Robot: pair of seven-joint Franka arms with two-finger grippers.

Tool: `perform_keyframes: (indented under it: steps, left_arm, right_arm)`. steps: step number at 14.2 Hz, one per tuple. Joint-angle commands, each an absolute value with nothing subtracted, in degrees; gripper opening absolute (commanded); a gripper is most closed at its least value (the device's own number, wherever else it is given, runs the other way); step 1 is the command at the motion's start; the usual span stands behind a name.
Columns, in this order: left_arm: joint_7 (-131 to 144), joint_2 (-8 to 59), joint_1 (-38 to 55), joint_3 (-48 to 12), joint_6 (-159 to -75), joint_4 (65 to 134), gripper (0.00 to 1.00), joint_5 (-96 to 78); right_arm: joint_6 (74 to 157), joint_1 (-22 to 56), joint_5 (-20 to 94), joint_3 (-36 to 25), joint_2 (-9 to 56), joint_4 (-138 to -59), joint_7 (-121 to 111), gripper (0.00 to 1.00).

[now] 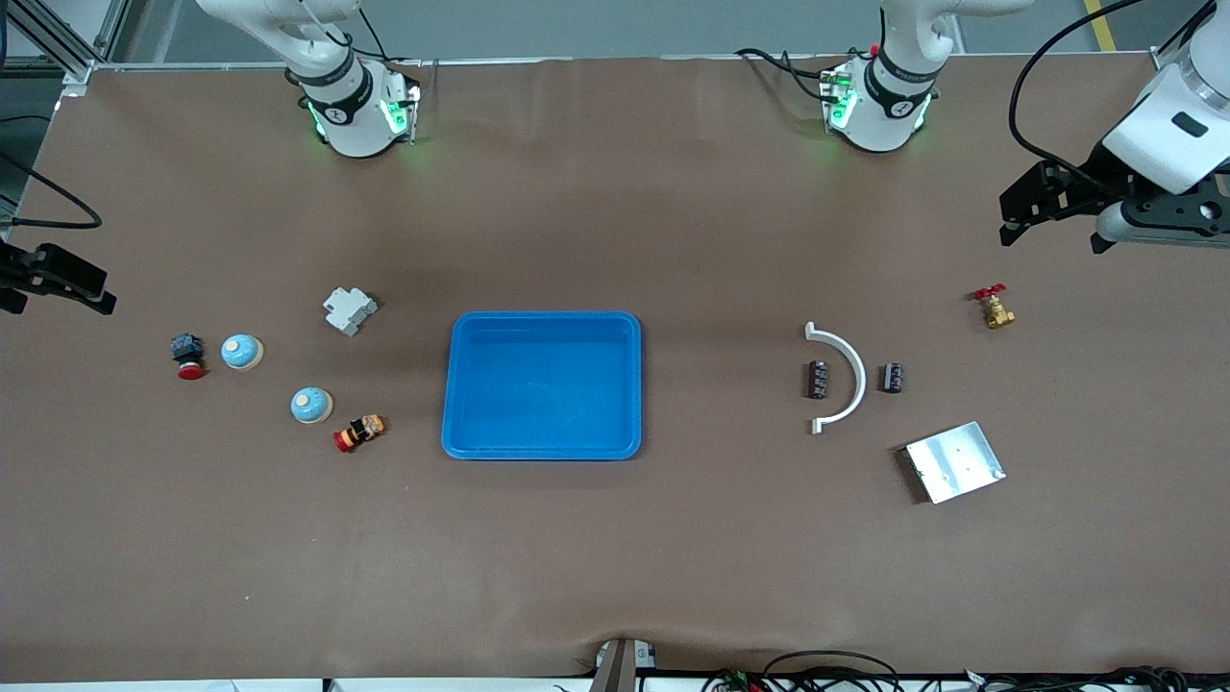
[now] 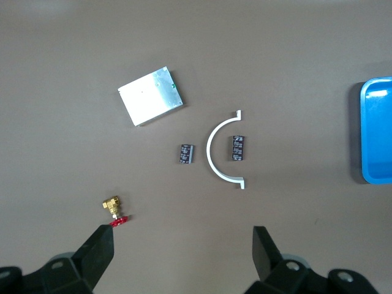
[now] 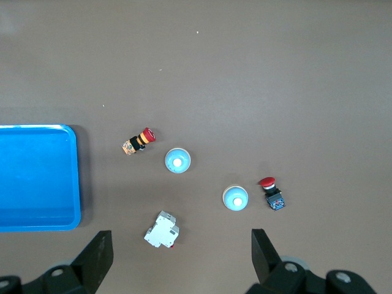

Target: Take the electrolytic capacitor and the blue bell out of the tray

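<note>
Two black capacitors lie toward the left arm's end of the table, one inside and one outside a white curved piece. They also show in the left wrist view. Two light-blue bells sit toward the right arm's end and show in the right wrist view. A blue tray lies empty at the table's middle. My left gripper hangs open and empty high over its end. My right gripper hangs open and empty high over its end.
Near the capacitors lie a metal plate and a brass valve with a red handle. Near the bells lie a white circuit breaker, a red push button on a dark block and an orange-and-red button.
</note>
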State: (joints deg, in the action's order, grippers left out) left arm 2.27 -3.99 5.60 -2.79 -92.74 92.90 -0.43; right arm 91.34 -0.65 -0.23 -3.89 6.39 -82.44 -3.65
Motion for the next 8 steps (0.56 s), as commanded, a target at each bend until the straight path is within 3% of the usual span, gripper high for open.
perform_keyframes:
  steps: [1, 8]
  left_arm:
    - [2.1, -3.3, 5.0, -3.1, -91.4, 91.1, 1.00, -0.6]
    - [2.2, -3.3, 5.4, -3.3, -91.4, 89.6, 1.00, -0.4]
  right_arm:
    - [90.8, -1.6, 0.8, -3.4, 5.9, -82.4, -3.8, 1.00]
    - [90.9, -1.6, 0.8, -3.4, 6.0, -82.3, -3.7, 1.00]
